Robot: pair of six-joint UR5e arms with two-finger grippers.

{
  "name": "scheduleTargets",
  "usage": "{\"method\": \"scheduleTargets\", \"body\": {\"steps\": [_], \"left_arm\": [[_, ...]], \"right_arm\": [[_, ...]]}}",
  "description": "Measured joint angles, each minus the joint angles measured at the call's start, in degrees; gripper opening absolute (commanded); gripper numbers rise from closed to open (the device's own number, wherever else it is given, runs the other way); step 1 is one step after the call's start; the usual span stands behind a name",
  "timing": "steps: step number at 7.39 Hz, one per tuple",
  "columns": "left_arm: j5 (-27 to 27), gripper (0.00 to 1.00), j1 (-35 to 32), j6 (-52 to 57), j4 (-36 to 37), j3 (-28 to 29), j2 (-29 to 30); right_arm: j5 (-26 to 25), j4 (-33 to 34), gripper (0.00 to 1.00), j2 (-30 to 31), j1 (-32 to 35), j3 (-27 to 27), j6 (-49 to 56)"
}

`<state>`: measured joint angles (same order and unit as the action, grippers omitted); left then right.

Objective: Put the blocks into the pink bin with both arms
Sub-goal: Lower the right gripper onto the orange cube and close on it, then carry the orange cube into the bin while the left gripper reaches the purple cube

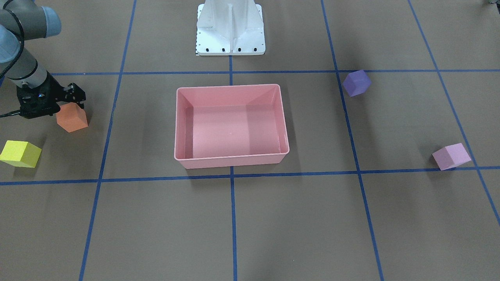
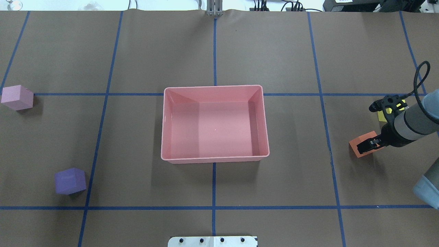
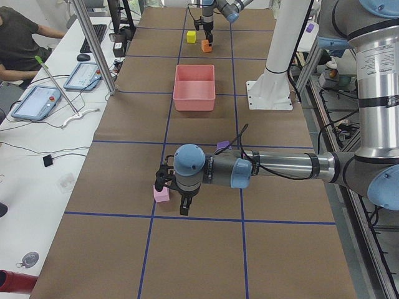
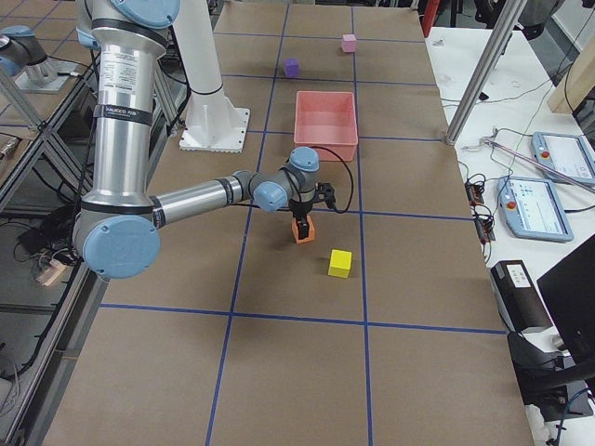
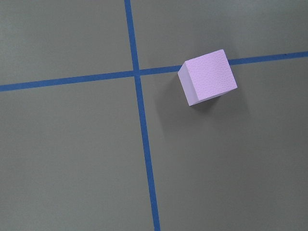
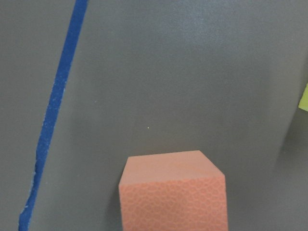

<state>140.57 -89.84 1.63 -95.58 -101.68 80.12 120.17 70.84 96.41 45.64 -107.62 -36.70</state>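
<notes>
Pink bin [image 2: 215, 93] sits empty mid-table; the right gripper [image 2: 367, 143] is low at the orange block [image 2: 358, 151], the left gripper [image 3: 176, 198] hovers by the pale pink block [image 3: 161, 194], both are open and hold nothing, and the yellow block [image 1: 19, 154] and purple block [image 1: 356, 83] lie apart.

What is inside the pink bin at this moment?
Nothing: the overhead view shows only the bare floor of the pink bin. In the front-facing view its near wall covers a thin strip of that floor.

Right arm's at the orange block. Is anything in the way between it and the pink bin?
Nothing visible. Only bare table lies between the orange block and the pink bin; the yellow block sits off that path.
</notes>
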Motion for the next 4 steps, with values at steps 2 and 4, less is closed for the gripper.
{"method": "scheduleTargets", "body": {"steps": [2,4], "left_arm": [[0.1,1.0,3.3,-12.0,-2.9,-0.7,0.7],[0.1,1.0,11.7,-33.6,-12.6,-1.8,0.7]], "right_arm": [[0.0,-0.1,0.0,-0.1,0.1,0.0,-0.3],[0.3,0.1,0.0,-1.1,0.3,-1.5,-1.4]]}}
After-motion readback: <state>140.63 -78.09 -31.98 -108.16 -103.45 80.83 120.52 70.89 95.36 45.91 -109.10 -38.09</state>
